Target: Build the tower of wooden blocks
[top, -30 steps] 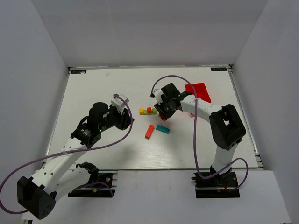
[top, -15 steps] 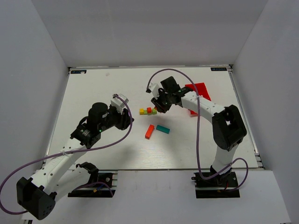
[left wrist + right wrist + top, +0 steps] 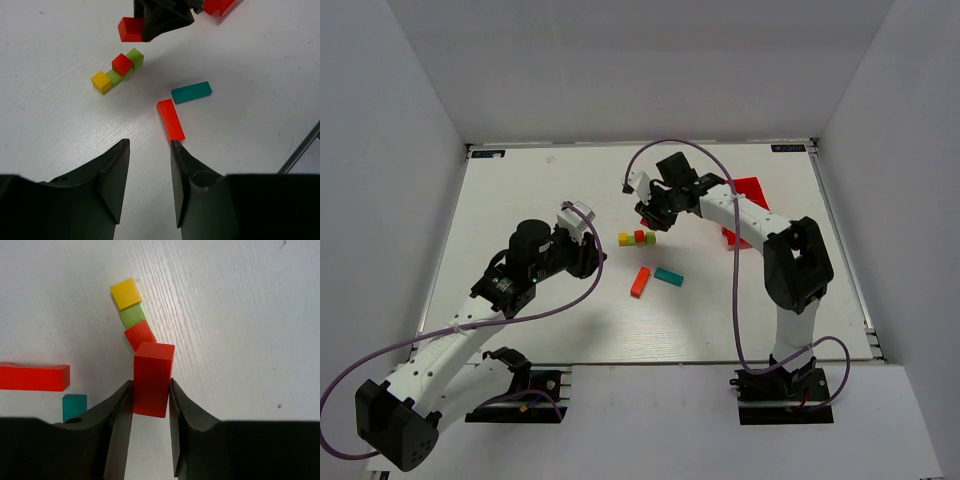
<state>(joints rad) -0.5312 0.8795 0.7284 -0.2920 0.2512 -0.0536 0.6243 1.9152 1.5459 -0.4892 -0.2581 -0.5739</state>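
A short row of small cubes lies mid-table: yellow (image 3: 623,239), red (image 3: 639,236) and green (image 3: 651,238). In the left wrist view the row reads yellow (image 3: 101,81), green (image 3: 114,76), red (image 3: 122,64), green (image 3: 135,57). An orange bar (image 3: 640,282) and a teal bar (image 3: 668,277) lie loose in front of it. My right gripper (image 3: 653,213) is shut on a red block (image 3: 152,377) and holds it above the table, just behind the row. My left gripper (image 3: 592,260) is open and empty, left of the bars, its jaws (image 3: 149,142) pointing at the orange bar (image 3: 170,120).
A red plastic bin (image 3: 745,192) stands at the back right, behind the right arm. White walls close in the table on three sides. The right arm's purple cable loops above the row of cubes.
My right gripper has carried the red block away from the bars, back and to the left, to just behind the row of cubes. The left arm has not moved.
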